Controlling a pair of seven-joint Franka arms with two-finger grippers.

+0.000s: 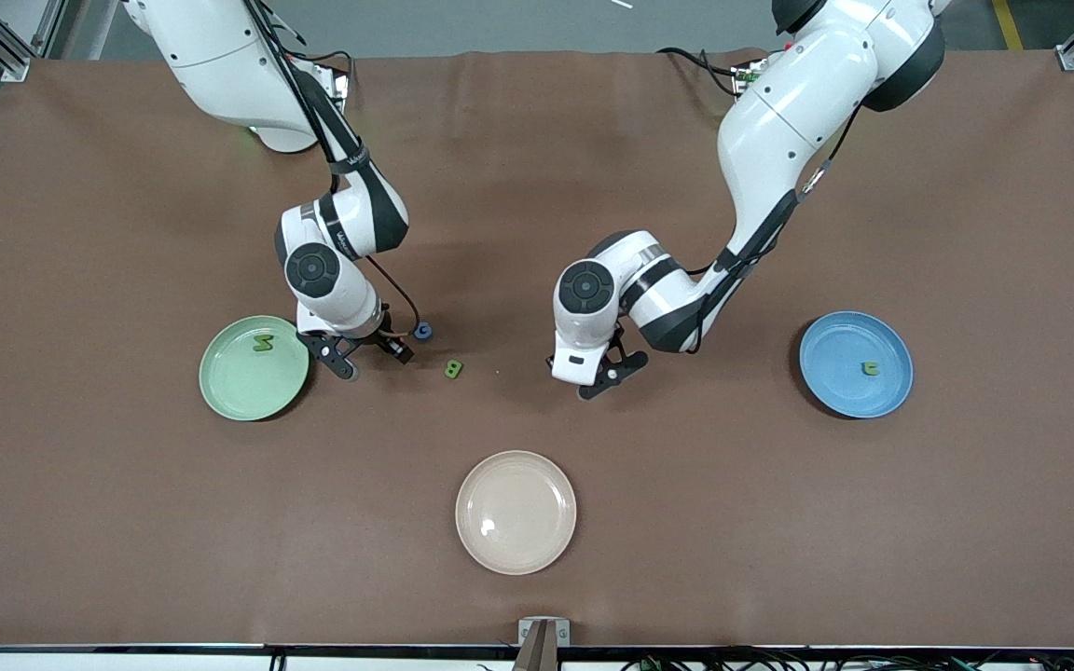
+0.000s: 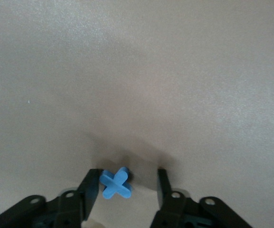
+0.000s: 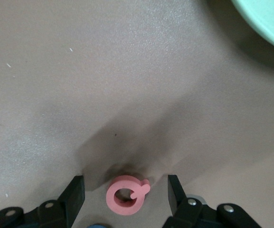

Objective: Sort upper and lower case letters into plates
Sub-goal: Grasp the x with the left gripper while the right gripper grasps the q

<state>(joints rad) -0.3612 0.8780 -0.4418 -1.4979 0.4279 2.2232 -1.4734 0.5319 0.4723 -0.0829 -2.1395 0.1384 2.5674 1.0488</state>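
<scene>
Fingers spread wide, left pincer [image 2: 126, 183] straddles the blue t [image 2: 116, 183] on the bench [image 1: 537, 233]; right pincer [image 3: 126, 192], open wider, straddles the red Q [image 3: 126, 195].

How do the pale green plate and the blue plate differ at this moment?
The pale green plate lies toward the right arm's end of the table and holds a green M. The blue plate lies toward the left arm's end and holds one small green letter. Both are round, shallow and look equal in size.
</scene>
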